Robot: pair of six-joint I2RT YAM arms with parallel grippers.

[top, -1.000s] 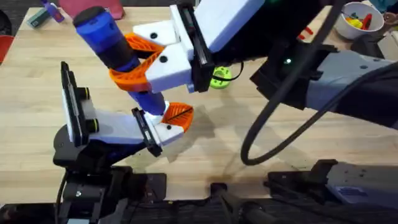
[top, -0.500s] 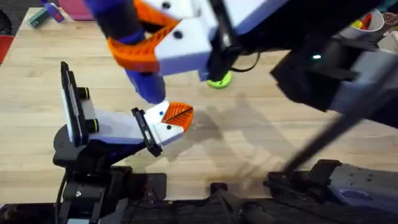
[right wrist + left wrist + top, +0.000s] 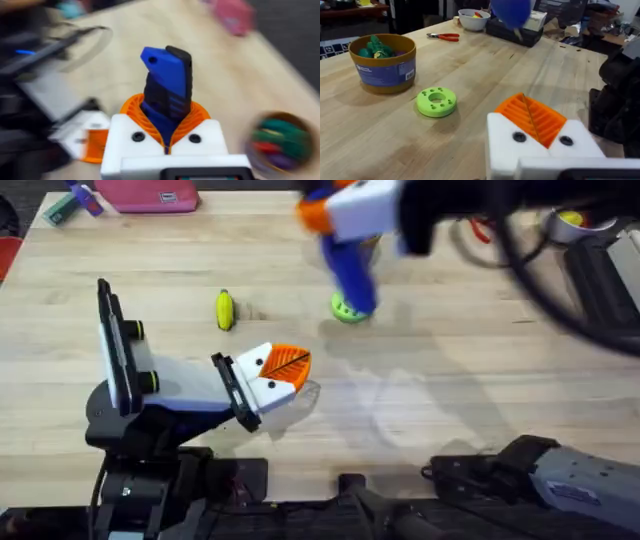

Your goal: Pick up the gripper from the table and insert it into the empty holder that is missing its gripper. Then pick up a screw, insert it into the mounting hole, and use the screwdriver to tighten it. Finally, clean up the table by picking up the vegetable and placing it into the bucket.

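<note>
From my station the bench (image 3: 480, 410) reads as light wooden butcher-block with plank grain and a smooth, faintly sheened finish, and the right pincer (image 3: 167, 142) looks like matt white plastic with ribbed orange pads (image 3: 197, 114) clamped on the screwdriver (image 3: 167, 90), whose body looks like smooth blue plastic with a black ridged face. The left pincer (image 3: 540, 131) has the same white plastic bases and ribbed orange wedges. Across the middle and far centre of the bench I see a matt green plastic disc (image 3: 436, 101) with holes, the bucket (image 3: 383, 62) with a brown rim and a printed blue band that looks like paper, and the small vegetable (image 3: 225, 310), which looks like glossy yellow plastic.
</note>
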